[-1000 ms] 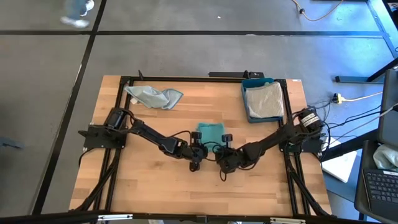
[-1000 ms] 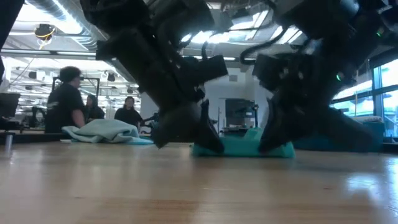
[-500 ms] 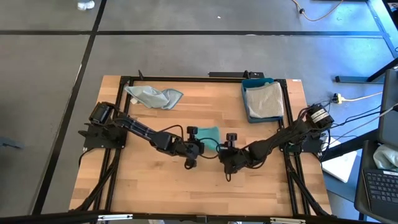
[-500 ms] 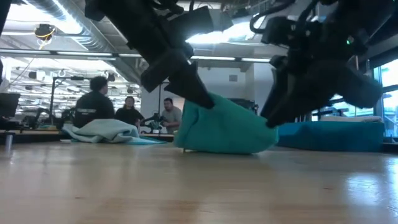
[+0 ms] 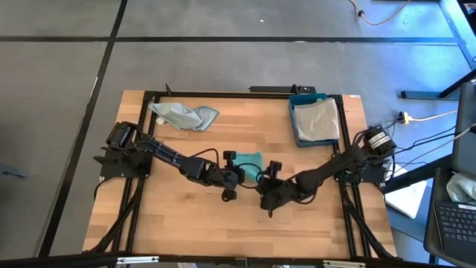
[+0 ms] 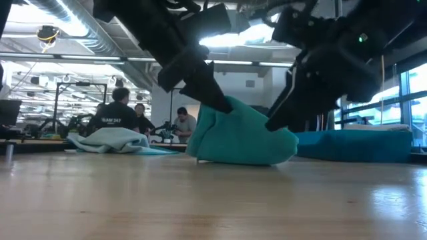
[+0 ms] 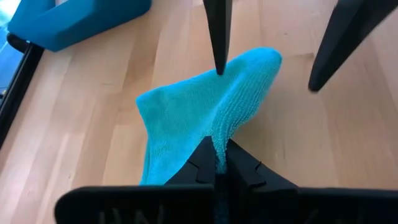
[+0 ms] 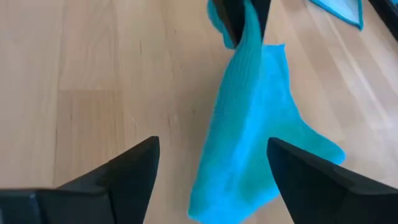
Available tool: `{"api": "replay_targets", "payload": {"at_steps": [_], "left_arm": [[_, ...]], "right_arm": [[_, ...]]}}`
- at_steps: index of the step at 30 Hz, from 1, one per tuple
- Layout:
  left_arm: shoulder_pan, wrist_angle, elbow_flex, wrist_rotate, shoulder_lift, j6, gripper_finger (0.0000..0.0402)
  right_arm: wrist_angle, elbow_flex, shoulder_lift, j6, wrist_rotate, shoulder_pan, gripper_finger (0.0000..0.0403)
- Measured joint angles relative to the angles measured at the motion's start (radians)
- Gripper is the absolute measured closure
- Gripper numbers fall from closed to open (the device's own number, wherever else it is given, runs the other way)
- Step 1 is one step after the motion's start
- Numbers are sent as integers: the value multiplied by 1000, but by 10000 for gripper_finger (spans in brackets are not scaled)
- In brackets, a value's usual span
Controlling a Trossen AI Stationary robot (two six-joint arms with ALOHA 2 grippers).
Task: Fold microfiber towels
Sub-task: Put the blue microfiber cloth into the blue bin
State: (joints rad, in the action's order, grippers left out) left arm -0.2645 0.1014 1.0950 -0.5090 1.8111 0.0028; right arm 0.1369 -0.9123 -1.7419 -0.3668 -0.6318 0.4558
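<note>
A: High view, we see the teal towel [image 5: 251,161] mid-table, pinched by the left gripper [image 5: 236,177] at one edge.

B: Agreed. Left wrist view shows the jaws clamped tight on the fold. The right gripper [image 5: 269,195] sits just beside the towel, fingers spread wide, holding nothing.

A: Risk?

B: We think the half-raised towel could flop or untwist, since only one side is held. If the left drags it, the fold skews.

A: Others?

B: Crumpled grey towel [image 5: 183,115] sits far-left; another lies in the blue tray [image 5: 301,100].
</note>
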Motion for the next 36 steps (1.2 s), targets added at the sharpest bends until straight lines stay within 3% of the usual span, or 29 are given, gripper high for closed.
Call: {"api": "replay_targets", "payload": {"at_steps": [4, 8, 11, 14, 16, 17, 20, 26, 30, 36], "left_arm": [[1, 0, 0, 2, 0, -1, 401], [0, 9, 2, 5, 0, -1, 401], [0, 28, 2, 19, 0, 8, 401], [0, 29, 2, 17, -1, 51, 401], [4, 21, 2, -17, -1, 98, 401], [8, 11, 2, -34, -1, 129, 401], [34, -22, 2, -45, -1, 208, 402], [101, -53, 2, -24, -21, 345, 402], [163, -173, 3, -11, -77, 443, 402], [283, -374, 5, 215, -120, 505, 401]], "right_arm": [[0, -1, -52, -3, -32, -1, 110], [37, -1, -68, 5, -109, -1, 153], [35, -1, -67, 35, -134, -1, 216], [33, -1, -66, 93, -135, -1, 308], [33, -1, -66, 138, -131, -1, 372], [32, -1, -66, 163, -132, -1, 384], [68, -8, -60, 213, -168, -1, 385], [402, -126, 8, 242, -289, -32, 394], [590, -185, 71, 262, -285, -109, 394], [703, -193, 204, 324, -271, -251, 395]]}}
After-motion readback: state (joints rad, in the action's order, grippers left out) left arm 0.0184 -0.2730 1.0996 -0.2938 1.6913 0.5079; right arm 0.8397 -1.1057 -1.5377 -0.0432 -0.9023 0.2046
